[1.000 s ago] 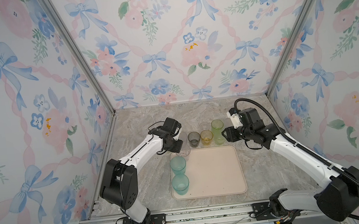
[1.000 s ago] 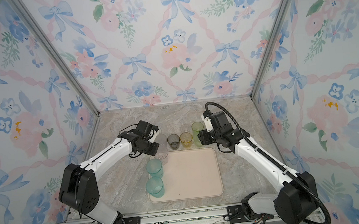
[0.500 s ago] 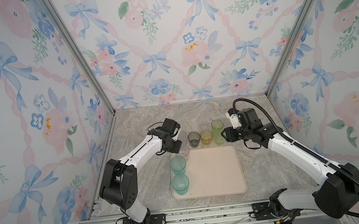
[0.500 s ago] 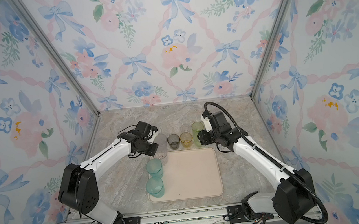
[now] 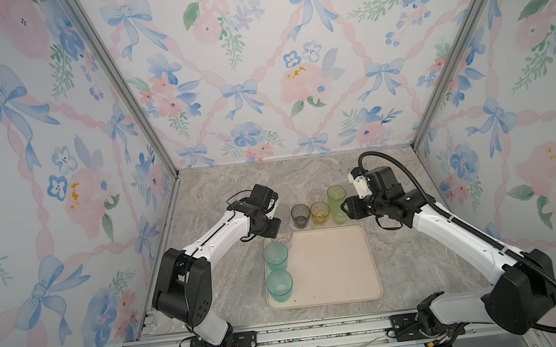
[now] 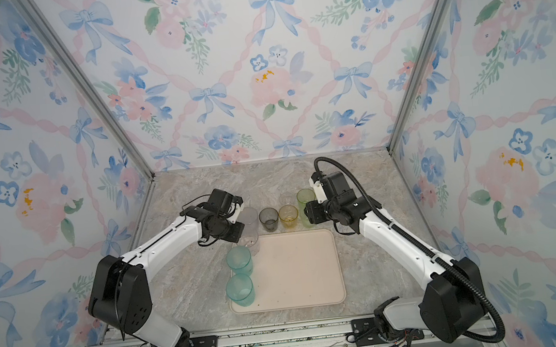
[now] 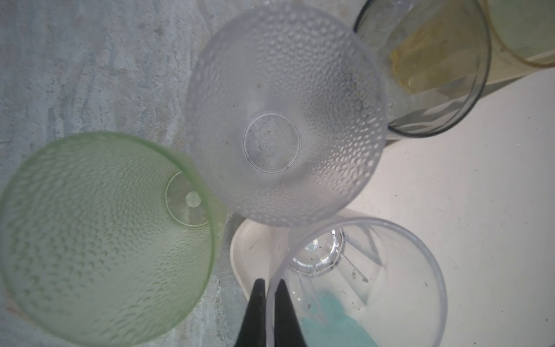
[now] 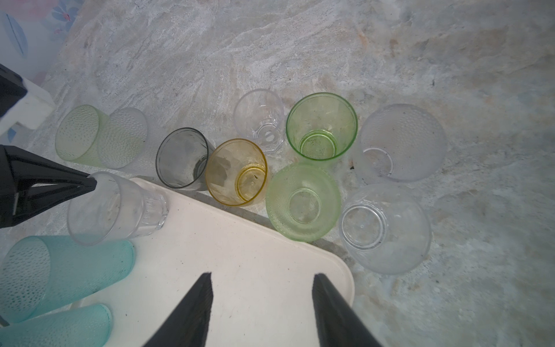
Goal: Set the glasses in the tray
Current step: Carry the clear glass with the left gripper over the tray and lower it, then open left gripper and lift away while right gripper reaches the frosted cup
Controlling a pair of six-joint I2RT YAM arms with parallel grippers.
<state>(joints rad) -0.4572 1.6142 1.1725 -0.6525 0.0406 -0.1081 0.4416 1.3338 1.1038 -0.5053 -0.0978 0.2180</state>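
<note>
Seating the clear glass [image 8: 117,207] in the tray [image 8: 240,255]
Rim clamped in the left jaws: lower it level beneath them, then release; right jaws gape.

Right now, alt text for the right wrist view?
The left pincer pinches the rim of a clear ribbed tumbler at the corner of the cream tray, beside two teal tumblers standing on it. The right pincer hangs open over the tray; nine more tumblers stand on the marble table beyond.

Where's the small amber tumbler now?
The amber tumbler stands, in both top views, just beyond the flat cream tray, between a smoky grey tumbler and a yellow-green tumbler.
</note>
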